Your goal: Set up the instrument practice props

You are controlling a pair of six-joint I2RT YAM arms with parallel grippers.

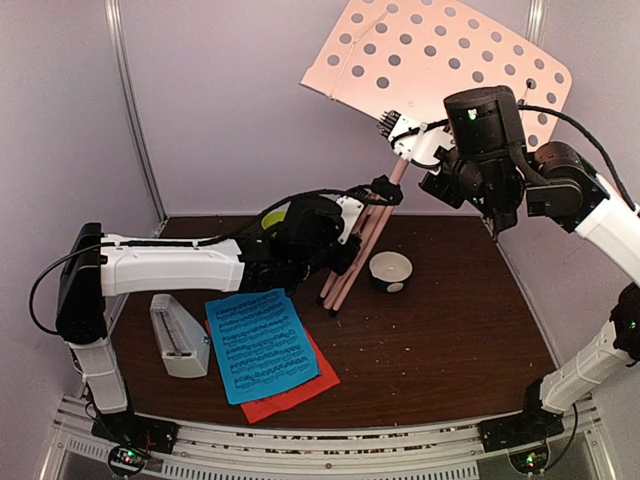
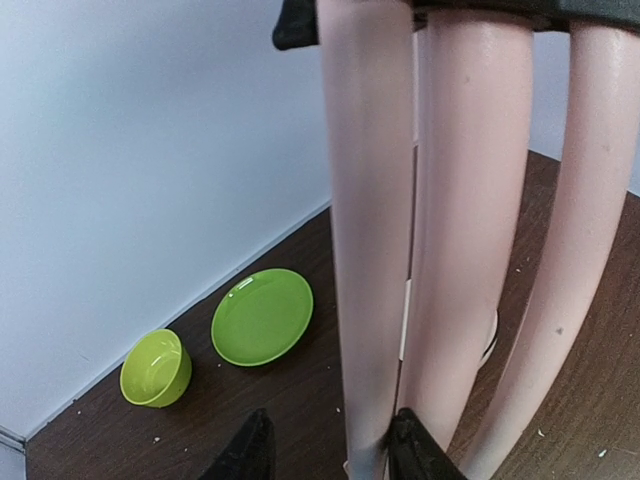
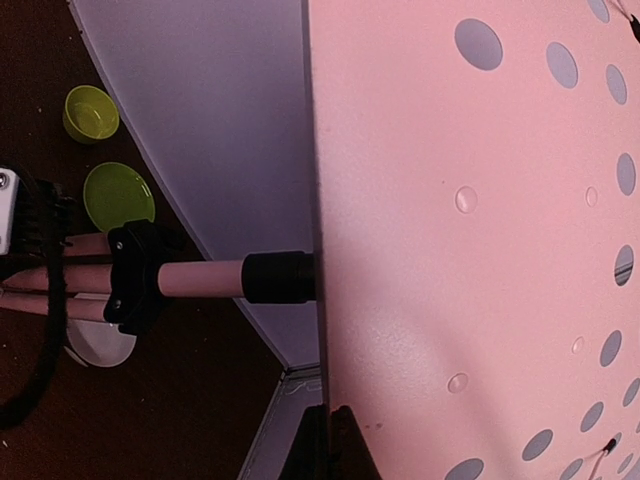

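Left arm stretches low over the counter point(image 1: 450, 340); the left gripper point(image 2: 330, 455) has fingers spread around one folded leg of the leaning music stand point(image 1: 440, 60), apparently unclamped. Raised right gripper point(image 3: 325, 445) pinches the stand's desk edge. A white bowl point(image 1: 390, 271) sits just beside the stand's feet.

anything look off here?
Yes. The music stand leans steeply instead of standing upright, and its legs are bunched together rather than spread, so it likely can't stand alone. The blue page lies crooked across the red page, both flat on the table.
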